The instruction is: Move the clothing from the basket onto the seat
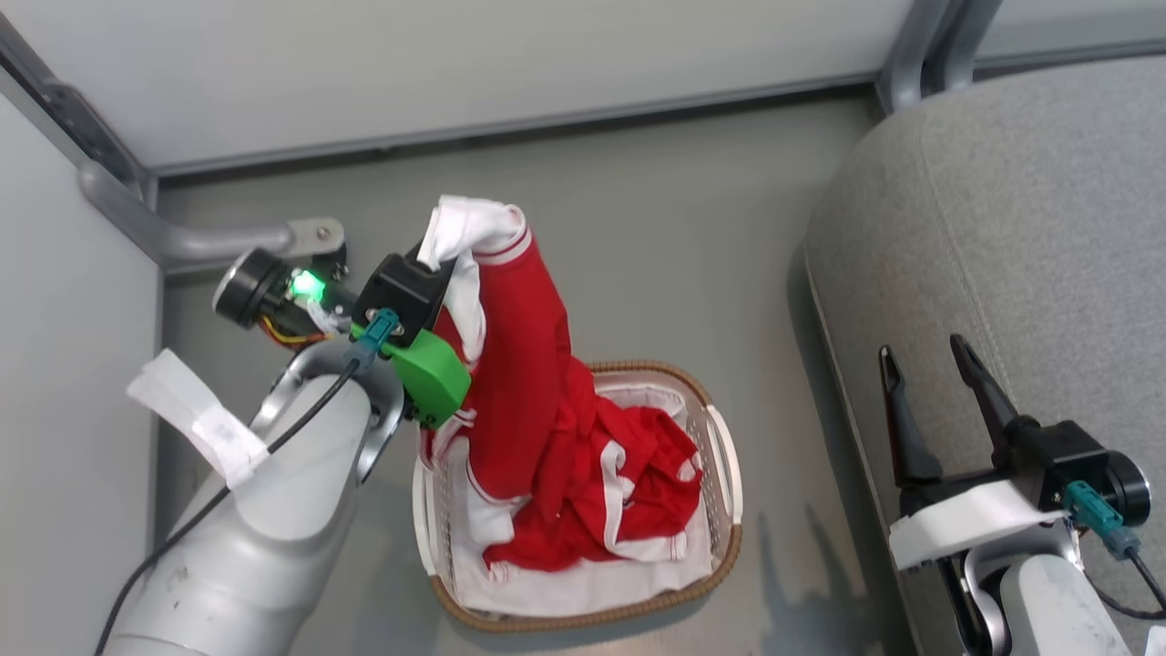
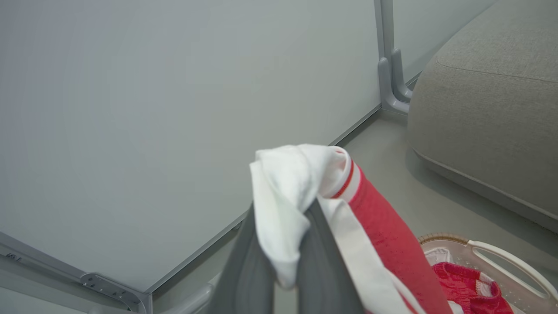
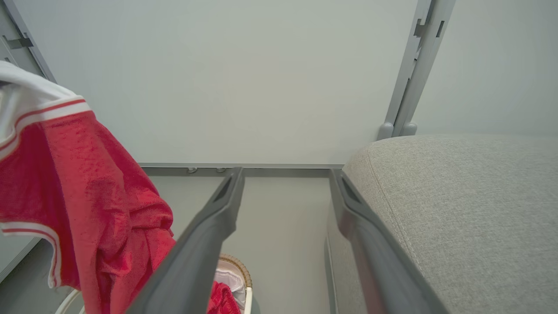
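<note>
right gripper (image 1: pixel 920 348) hangs spread and empty beside the seat (image 1: pixel 1002 228) edge. left gripper (image 1: pixel 430 260) is clenched on the white hem of the clothing (image 1: pixel 519 364), held high above the basket (image 1: pixel 651 368), its red tail bunched inside. this looks like the lifting step; next, raise it clear of the rim.

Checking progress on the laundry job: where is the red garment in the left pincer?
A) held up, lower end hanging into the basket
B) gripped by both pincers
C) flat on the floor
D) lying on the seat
A: the left pincer is shut on the clothing, which trails down into the basket.
</note>
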Controlling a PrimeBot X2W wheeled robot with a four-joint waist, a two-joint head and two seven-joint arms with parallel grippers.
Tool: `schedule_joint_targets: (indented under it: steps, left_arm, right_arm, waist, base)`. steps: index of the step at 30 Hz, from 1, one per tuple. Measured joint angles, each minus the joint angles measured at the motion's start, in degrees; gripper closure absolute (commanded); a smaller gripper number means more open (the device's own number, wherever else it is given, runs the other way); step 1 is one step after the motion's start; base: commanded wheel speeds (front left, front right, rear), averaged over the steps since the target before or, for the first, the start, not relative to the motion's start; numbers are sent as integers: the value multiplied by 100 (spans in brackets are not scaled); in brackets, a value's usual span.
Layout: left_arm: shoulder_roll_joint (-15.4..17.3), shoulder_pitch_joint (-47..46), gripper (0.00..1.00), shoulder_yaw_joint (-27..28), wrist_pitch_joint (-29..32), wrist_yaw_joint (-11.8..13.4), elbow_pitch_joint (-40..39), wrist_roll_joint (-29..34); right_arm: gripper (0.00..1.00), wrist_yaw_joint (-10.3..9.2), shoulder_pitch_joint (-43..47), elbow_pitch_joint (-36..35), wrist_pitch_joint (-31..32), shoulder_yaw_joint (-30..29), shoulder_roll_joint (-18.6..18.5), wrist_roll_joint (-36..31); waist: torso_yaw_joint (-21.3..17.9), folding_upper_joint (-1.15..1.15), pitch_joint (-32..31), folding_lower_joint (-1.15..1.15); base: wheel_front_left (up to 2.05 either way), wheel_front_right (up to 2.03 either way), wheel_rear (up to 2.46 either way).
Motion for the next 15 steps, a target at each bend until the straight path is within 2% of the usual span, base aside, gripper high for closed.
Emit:
schedule_joint_targets:
  steps: [9,15]
  left_arm:
    - [417,-870,100,-717,-5,-7,-536,-270]
    - [587,-1578,100,-936,32,-8,-633,-493]
  right_arm:
    - [0,0,255,25,0,153,0,-12]
    - [0,0,181,-11,0,304,0,-55]
  waist:
    - [126,0,-794,0]
    - [149,0,-1046,0]
  base:
    - [0,0,0]
    - [0,0,0]
